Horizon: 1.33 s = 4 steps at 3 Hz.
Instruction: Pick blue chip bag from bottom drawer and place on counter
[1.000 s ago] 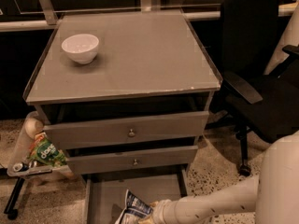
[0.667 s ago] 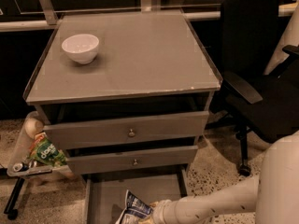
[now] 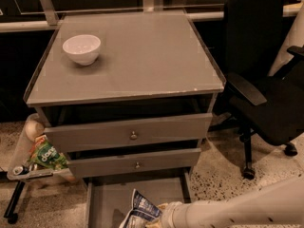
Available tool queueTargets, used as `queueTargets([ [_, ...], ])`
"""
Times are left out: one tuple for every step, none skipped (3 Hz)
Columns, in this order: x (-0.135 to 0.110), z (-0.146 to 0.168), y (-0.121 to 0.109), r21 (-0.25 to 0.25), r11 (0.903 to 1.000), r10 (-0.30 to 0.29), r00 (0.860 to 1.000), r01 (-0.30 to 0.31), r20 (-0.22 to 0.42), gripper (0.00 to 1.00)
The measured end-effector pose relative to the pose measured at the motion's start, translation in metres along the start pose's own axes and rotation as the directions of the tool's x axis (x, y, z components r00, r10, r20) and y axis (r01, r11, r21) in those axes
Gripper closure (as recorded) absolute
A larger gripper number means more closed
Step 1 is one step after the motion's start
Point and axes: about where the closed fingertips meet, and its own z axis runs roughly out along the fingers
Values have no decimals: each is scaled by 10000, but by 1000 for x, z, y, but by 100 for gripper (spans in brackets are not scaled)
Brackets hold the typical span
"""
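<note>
The blue chip bag [image 3: 140,211], crinkled dark blue and white, stands tilted up in the open bottom drawer [image 3: 107,201], a flat grey tray pulled out at the foot of the cabinet. My gripper [image 3: 159,213] reaches in from the right at the bottom edge of the view, on the end of my white arm [image 3: 237,210]. It is shut on the bag's right side. The counter [image 3: 137,56], the cabinet's broad grey top, is far above the gripper.
A white bowl [image 3: 81,49] sits on the counter's back left. Two knobbed grey drawers [image 3: 133,133] stand slightly open above the bottom one. A black office chair [image 3: 266,80] stands to the right. A green snack bag [image 3: 47,156] lies on a low rack at the left.
</note>
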Motion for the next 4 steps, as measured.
queueTargets([
  [-20, -47, 4, 626, 9978, -195, 9998, 196, -19, 100],
  [-36, -62, -6, 1029, 9933, -546, 9985, 534, 90, 100],
  [-38, -66, -4, 1025, 9930, -592, 9982, 583, 59, 100],
  [-52, -94, 4, 1194, 9907, -658, 9978, 649, 40, 100],
])
